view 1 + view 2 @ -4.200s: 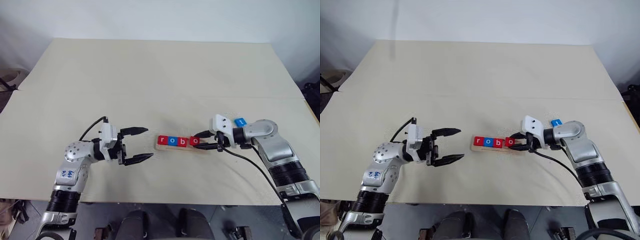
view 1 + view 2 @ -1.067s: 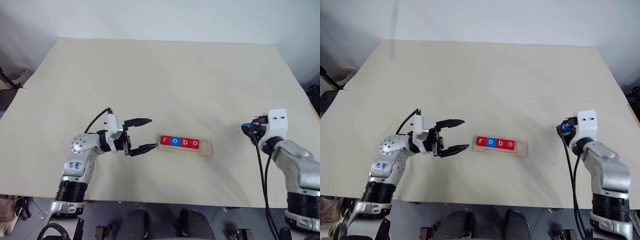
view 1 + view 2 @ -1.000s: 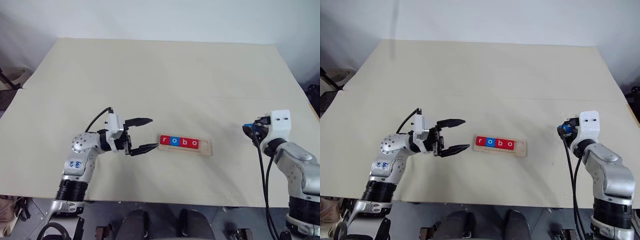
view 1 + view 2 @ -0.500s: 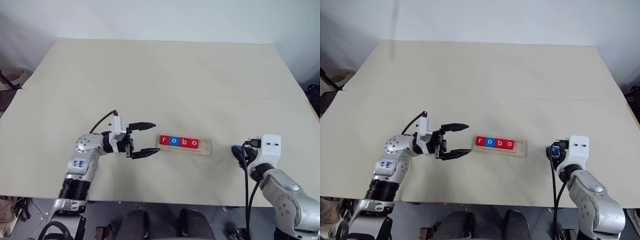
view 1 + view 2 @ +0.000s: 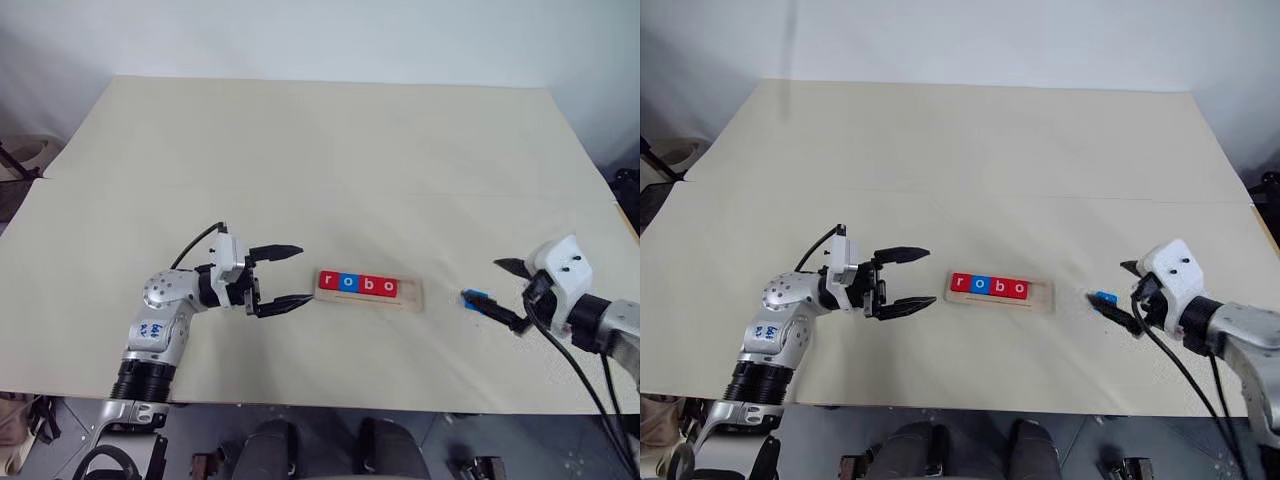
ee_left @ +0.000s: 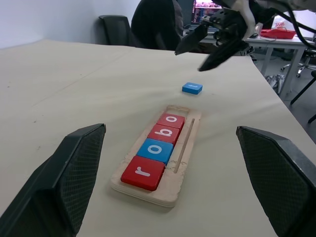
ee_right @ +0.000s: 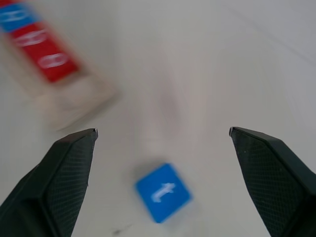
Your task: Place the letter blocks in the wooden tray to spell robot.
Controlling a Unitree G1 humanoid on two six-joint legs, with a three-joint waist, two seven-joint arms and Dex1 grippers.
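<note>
Right gripper (image 5: pixel 505 292) spread wide, nothing held, blue t block (image 5: pixel 474 297) loose on table (image 5: pixel 300 160) before it.
Left gripper (image 5: pixel 290 274) also agape beside wooden tray (image 5: pixel 412 294) holding r, o, b, o blocks (image 5: pixel 359 284), last slot bare.

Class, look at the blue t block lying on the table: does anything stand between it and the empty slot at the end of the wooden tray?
Nothing visible does. The blue t block lies on bare table just past the wooden tray, whose last slot, after r, o, b, o, is empty. The right gripper is open by the block.

Wooden tray (image 5: pixel 412 293) holding r-o-b-o, blue t block (image 5: pixel 474 297) lying beside it
</note>
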